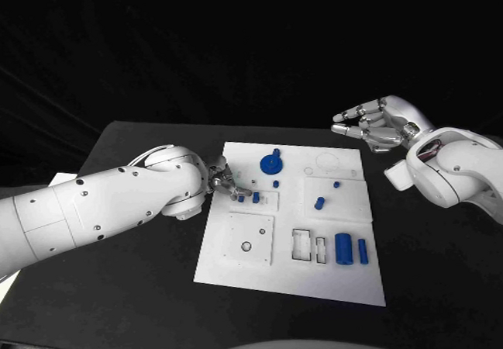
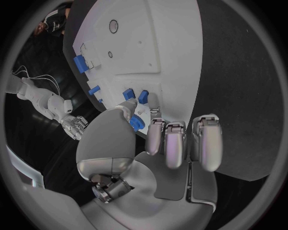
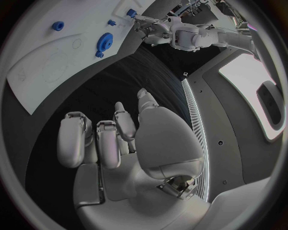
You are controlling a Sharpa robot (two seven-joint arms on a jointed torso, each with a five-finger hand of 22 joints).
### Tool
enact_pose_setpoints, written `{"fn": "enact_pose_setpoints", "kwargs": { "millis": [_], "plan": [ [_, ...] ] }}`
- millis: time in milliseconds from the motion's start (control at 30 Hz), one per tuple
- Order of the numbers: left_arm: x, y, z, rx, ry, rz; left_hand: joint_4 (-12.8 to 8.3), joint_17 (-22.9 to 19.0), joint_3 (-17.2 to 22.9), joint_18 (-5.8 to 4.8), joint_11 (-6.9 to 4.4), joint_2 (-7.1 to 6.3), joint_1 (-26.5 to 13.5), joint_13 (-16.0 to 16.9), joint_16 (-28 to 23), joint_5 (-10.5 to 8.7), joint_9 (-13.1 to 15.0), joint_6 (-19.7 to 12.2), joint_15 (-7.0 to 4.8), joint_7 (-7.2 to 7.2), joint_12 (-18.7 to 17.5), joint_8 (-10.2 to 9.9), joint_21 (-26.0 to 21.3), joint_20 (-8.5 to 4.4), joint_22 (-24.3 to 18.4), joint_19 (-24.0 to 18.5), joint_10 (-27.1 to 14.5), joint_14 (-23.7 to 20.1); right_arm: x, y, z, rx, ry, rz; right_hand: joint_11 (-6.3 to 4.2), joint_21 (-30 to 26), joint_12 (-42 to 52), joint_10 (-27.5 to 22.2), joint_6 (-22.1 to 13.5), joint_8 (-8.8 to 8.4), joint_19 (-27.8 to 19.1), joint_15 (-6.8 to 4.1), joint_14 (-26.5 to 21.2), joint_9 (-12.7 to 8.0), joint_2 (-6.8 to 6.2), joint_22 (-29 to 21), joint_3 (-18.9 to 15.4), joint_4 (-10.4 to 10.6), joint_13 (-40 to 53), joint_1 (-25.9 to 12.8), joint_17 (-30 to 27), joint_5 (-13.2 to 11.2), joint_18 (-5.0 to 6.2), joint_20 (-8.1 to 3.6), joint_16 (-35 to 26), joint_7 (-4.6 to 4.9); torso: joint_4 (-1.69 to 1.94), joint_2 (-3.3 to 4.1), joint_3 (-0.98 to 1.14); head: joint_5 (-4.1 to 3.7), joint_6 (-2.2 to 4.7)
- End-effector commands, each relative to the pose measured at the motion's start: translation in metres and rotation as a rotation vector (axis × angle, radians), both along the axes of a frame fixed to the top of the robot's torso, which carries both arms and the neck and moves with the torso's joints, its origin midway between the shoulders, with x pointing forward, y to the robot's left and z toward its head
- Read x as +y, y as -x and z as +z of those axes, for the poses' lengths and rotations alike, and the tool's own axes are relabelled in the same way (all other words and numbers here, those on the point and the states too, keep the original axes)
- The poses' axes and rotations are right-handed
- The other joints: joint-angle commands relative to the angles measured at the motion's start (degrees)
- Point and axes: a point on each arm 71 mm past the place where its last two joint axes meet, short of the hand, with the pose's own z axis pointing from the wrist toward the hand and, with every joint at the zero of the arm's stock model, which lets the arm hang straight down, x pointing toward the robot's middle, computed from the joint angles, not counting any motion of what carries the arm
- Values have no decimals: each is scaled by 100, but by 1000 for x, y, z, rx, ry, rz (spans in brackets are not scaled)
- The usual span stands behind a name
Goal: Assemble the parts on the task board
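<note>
Left hand (image 2: 157,136) hovers beside small blue parts (image 2: 137,123) over the task board (image 1: 347,275); right hand (image 1: 375,124) hovers empty, fingers loosely apart.

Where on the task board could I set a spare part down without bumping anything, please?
The near-left square panel is bare apart from two small rings. The far-right corner by the outlined circles is also free. It is crowded around the left hand, the blue gear and the small blue pegs.

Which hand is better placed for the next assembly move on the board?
Left, probably: the left hand is over the task board, beside the small blue parts; the right hand hovers beyond its far edge.
</note>
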Motion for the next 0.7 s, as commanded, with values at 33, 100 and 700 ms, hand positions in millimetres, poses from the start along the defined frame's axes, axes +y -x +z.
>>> {"fn": "enact_pose_setpoints", "kwargs": {
  "millis": [33, 100, 700],
  "plan": [
    [1, 0, 2, -2, 25, 11, 5, 1508, -47, -74, -2, -6, -18, 456, 17, 12, 2, 47, -36, 1, 7, -23, 32, -22, 1140, 445, 78, 594, 1, 0, 0, -1, 0, 15, -9, -18, -7, -13, -13, 25, -27, -8, 415, 9, -7, -4, -29, -4, -6, -44, 790, 22, 63, 5, -32, -2, -1, 0, 0, 2, 10],
    [2, 0, 4, -3, 31, 15, 6, 1508, -103, -74, -3, -5, -40, 455, 17, 14, -1, 49, -35, 1, 5, -22, 31, -22, 1139, 445, 78, 594, 1, 0, 0, -1, 1, 15, -9, -18, -7, -13, -13, 25, -27, -8, 415, 9, -7, -4, -29, -4, -6, -44, 790, 22, 63, 5, -32, -2, 0, 1, 2, -1, 10],
    [1, -9, 42, -103, 404, -64, -366, -1200, 56, 814, 627, 66, 1201, -2871, -2170, 12, -408, -1507, 469, 711, -3468, -564, -4159, 378, -3065, -1902, -3067, -851, 0, 0, -1, -1, 2, 10, -9, -18, -7, -13, -13, 25, -27, -8, 415, 9, -7, -4, -29, -4, -6, -44, 790, 22, 63, 5, -32, -2, 5, -2, -4, -62, 49]
  ]
}}
